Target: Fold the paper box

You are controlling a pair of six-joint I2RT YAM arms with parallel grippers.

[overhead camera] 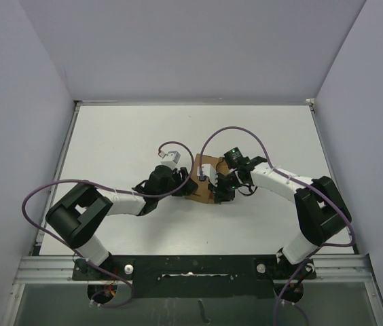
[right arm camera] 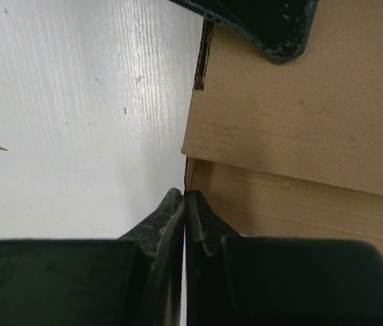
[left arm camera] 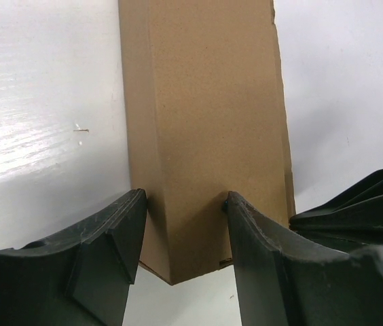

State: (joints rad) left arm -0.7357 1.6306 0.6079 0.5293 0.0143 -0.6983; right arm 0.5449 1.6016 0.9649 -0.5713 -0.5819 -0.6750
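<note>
The paper box (overhead camera: 204,175) is plain brown cardboard, partly folded, in the middle of the white table (overhead camera: 137,136). My left gripper (overhead camera: 186,185) reaches it from the left. In the left wrist view the box (left arm camera: 205,122) stands as a folded panel between both fingers, and the left gripper (left arm camera: 185,224) is closing on its near end. My right gripper (overhead camera: 220,187) comes from the right. In the right wrist view the right gripper (right arm camera: 185,197) is nearly shut, with the thin cardboard edge of the box (right arm camera: 300,122) pinched between the tips.
The table has pale walls (overhead camera: 15,102) on three sides. A black rail (overhead camera: 191,265) runs along the near edge by the arm bases. The right arm's black body (left arm camera: 361,217) shows close beside the left fingers. A left finger (right arm camera: 266,24) shows over the box.
</note>
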